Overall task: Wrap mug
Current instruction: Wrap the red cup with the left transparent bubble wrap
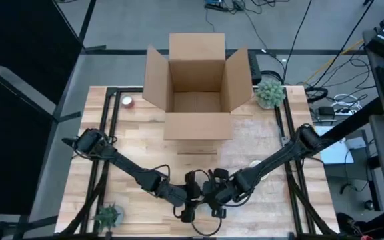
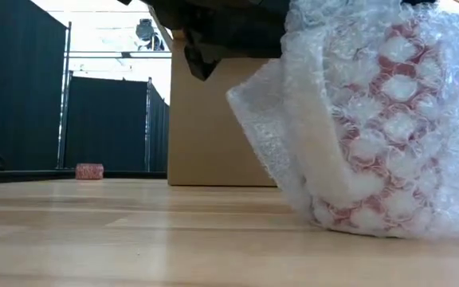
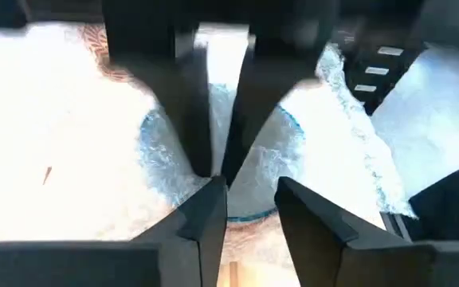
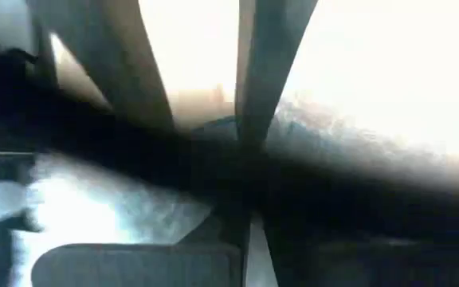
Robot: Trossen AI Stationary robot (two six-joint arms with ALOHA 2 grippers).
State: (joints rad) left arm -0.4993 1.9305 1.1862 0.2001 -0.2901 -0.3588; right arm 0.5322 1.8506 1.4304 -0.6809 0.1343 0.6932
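Note:
The mug (image 2: 389,143), red and white under clear bubble wrap (image 2: 293,119), rests on the table near its front edge, tilted. Its blue-rimmed mouth (image 3: 289,127) shows in the left wrist view, ringed by wrap. Both grippers meet over it. My right gripper (image 3: 213,171) reaches into the mouth, fingers close together. My left gripper (image 3: 249,191) stands open just in front of the mouth; whether it touches the wrap I cannot tell. The high view hides the mug under both grippers (image 1: 204,195). My right gripper has its two fingers (image 3: 186,119) pointing into the mug's mouth, with bubble wrap (image 3: 221,72) showing in the narrow gap between them. The fingertips sit inside the blue rim (image 3: 154,131). The mug stays down on the table on its wrapped lower side (image 2: 365,223).
An open cardboard box (image 1: 197,93) stands at the table's far middle, also in the low view (image 2: 213,119). A small red roll (image 1: 127,101) lies far left. One plant (image 1: 270,92) is far right, another (image 1: 109,215) near left.

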